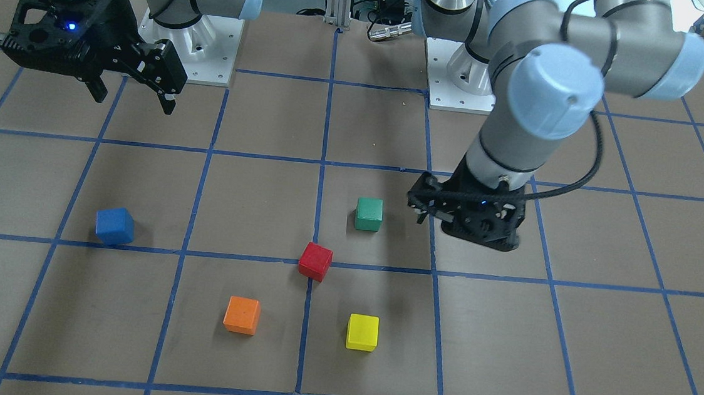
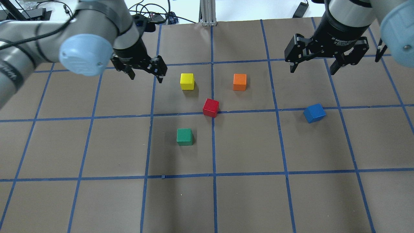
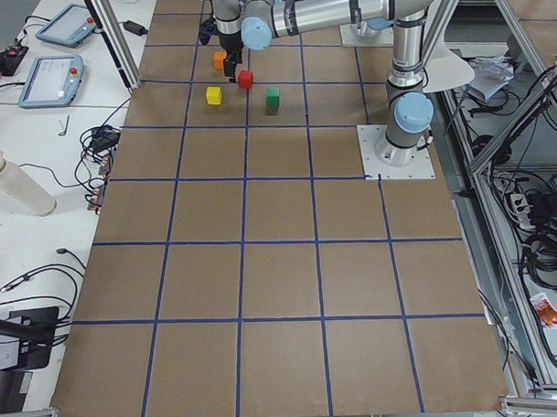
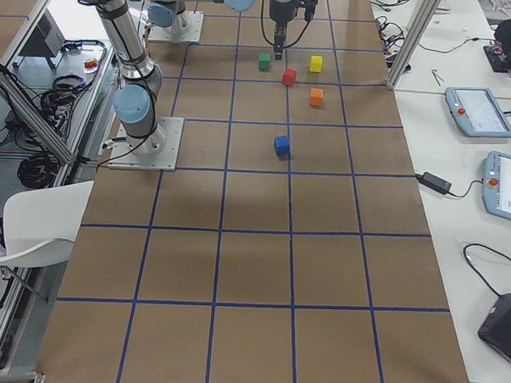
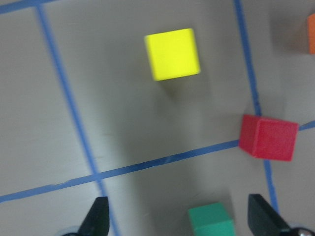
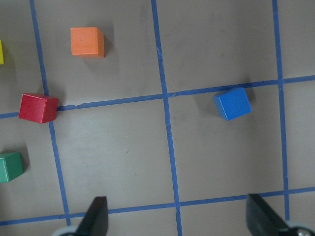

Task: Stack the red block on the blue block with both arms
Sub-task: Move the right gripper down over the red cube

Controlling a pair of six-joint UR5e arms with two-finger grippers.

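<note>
The red block [image 2: 211, 107] sits on a blue tape line near the table's middle; it also shows in the left wrist view [image 5: 268, 137] and the front view [image 1: 315, 261]. The blue block [image 2: 314, 113] sits on the robot's right side, turned slightly, and shows in the front view [image 1: 115, 226] and the right wrist view [image 6: 233, 103]. My left gripper [image 2: 146, 77] is open and empty, hovering left of the yellow cube, apart from the red block. My right gripper [image 2: 312, 71] is open and empty, held high beyond the blue block.
A green cube [image 2: 184, 136], a yellow cube [image 2: 187, 81] and an orange cube [image 2: 239, 82] stand around the red block, each a block-width or more away. The brown table [image 2: 245, 200] carries a grid of blue tape. Arm bases stand at the robot side [image 1: 194, 47].
</note>
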